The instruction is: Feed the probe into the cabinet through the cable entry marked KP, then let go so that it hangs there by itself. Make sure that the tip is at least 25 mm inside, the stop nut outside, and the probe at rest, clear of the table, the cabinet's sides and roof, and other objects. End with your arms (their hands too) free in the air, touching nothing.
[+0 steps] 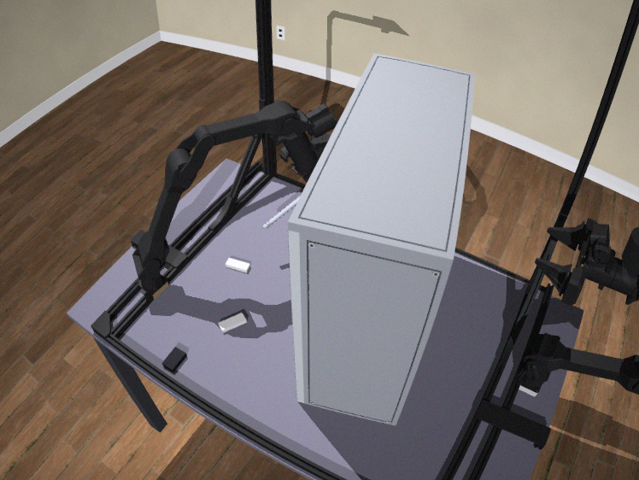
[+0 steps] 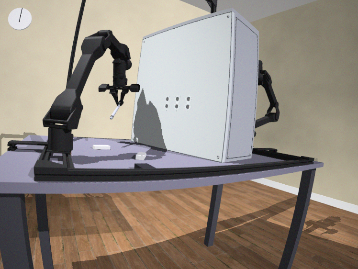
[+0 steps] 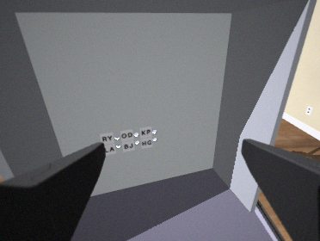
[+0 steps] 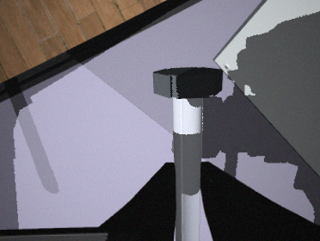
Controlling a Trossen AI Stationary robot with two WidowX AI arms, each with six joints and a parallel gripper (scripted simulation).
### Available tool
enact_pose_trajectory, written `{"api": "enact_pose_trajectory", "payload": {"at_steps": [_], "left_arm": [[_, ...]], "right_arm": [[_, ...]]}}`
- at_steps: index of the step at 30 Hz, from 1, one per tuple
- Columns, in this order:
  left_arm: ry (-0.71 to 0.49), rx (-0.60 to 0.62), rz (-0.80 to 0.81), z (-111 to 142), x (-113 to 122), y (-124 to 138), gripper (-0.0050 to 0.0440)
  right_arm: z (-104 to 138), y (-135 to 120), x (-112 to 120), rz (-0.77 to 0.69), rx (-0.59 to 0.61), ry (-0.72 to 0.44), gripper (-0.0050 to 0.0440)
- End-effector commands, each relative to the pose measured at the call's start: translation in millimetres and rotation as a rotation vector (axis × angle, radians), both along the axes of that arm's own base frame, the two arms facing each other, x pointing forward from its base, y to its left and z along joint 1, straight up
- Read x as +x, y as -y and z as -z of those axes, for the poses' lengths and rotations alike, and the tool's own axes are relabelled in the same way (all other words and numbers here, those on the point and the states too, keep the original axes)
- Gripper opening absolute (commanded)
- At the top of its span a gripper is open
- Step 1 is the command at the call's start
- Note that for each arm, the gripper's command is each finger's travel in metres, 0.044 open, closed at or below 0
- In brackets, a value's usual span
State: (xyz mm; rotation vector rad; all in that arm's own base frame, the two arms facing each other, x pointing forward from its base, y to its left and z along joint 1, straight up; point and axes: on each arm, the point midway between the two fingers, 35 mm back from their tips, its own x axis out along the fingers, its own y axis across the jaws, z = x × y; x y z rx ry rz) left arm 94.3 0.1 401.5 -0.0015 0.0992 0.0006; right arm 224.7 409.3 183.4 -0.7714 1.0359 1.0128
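Note:
The grey cabinet [image 1: 372, 335] [image 2: 185, 63] stands upright on the table. Its outer face has six holes in two rows. From inside, in the left wrist view, the KP label [image 3: 146, 132] is at the upper right of the group, its hole [image 3: 155, 132] just right of it. My right gripper [image 2: 119, 103] [image 4: 187, 170] is shut on the white probe [image 1: 281, 211] [image 2: 115, 111] [image 4: 187, 120], in the air beside the holed face. The probe's black end piece [image 4: 187, 83] is beyond the fingertips; its white end slants down and away. My left gripper [image 1: 544, 248] [image 3: 172, 147] is open and empty, facing the cabinet's open side.
Two white blocks [image 1: 237, 265] [image 1: 232, 321] [image 2: 101, 147] [image 2: 140, 156] and a black block [image 1: 174, 359] lie on the table on the right arm's side. Black frame rails run along the table edges, with tall posts [image 1: 265, 61] rising from them. The cabinet stands between both arms.

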Motion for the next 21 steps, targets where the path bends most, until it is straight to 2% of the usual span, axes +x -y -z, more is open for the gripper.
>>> {"api": "enact_pose_trajectory", "payload": {"at_steps": [1,21], "left_arm": [[-0.001,0.001,0.001,0.1,0.1,0.1,0.044],[-0.001,0.001,0.001,0.1,0.1,0.1,0.044]], "right_arm": [[-11.3,6.9,8.7,-0.012,0.029,0.036,0.0],[-56.8,38.8,51.4,-0.08,0.129,0.245,0.0]]}}
